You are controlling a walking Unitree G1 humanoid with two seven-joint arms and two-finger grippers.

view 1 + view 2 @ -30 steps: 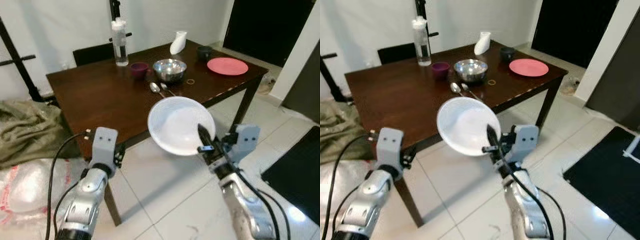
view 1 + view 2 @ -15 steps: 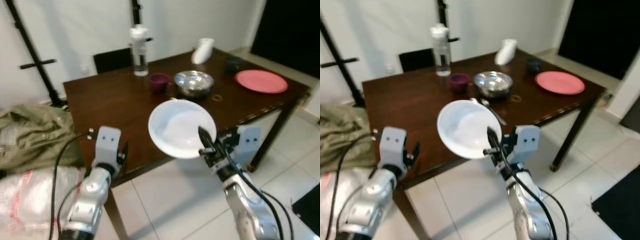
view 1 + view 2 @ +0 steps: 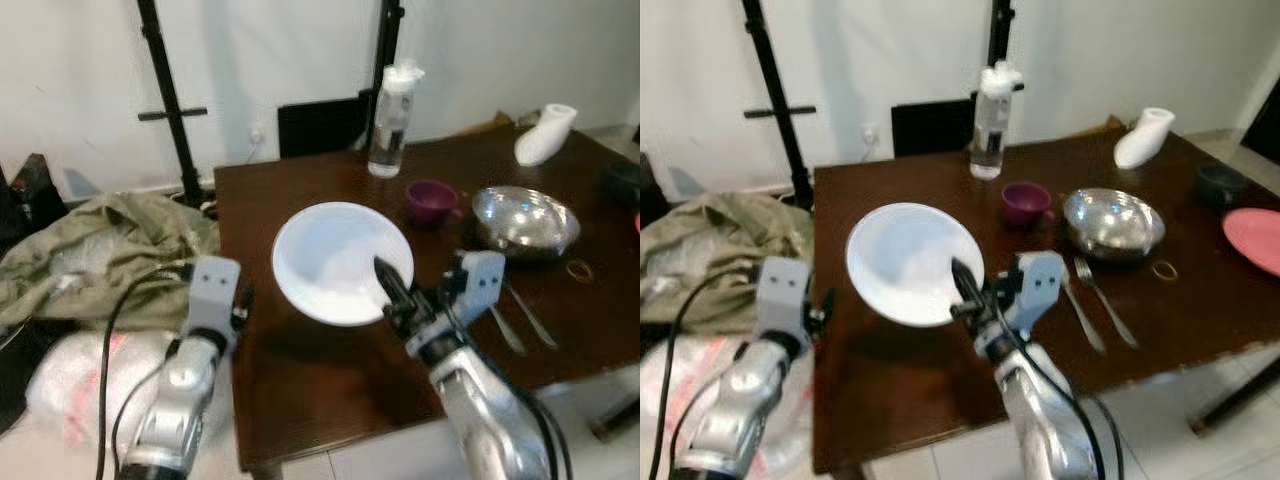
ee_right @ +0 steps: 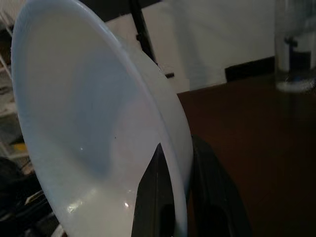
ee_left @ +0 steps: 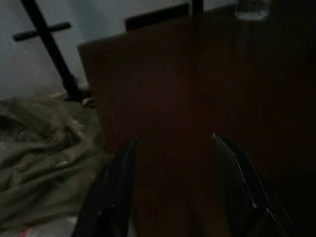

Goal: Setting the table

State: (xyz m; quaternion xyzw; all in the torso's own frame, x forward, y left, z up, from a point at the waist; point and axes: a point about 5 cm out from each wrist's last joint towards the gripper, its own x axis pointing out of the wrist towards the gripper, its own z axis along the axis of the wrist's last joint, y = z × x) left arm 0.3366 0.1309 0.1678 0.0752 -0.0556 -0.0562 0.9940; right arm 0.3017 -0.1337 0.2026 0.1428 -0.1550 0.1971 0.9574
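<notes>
A: What is the right gripper (image 3: 388,290) doing?

B: Its two black fingers pinch the rim of a white bowl (image 3: 335,257), one finger inside, one outside. The bowl is tilted and held above the dark wooden table (image 3: 300,370), over the part near its left edge.

A: And the left gripper (image 5: 173,168)?

B: It hangs beside the table's left edge, near the front corner. In the left wrist view its fingers (image 5: 121,173) stand apart with nothing between them, pointing along the dark tabletop.

A: What lies on the tabletop?

B: Toward the far edge stands a clear water bottle (image 3: 391,121). Near it, closer in, sits a purple cup (image 3: 430,199), and just beside that, to the right, a steel bowl (image 3: 524,220). In front of the steel bowl lie a fork (image 3: 1102,297) and a spoon (image 3: 1078,311), side by side. A small ring (image 3: 1163,269) lies near the bowl. At the right edge are a pink plate (image 3: 1254,237) and a dark cup (image 3: 1220,182). A white object (image 3: 1143,137) lies at the far right corner.

A: Anything off the table?

B: An olive cloth (image 3: 95,255) is heaped on the floor left of the table, and a black chair (image 3: 320,125) stands behind the far edge.
</notes>
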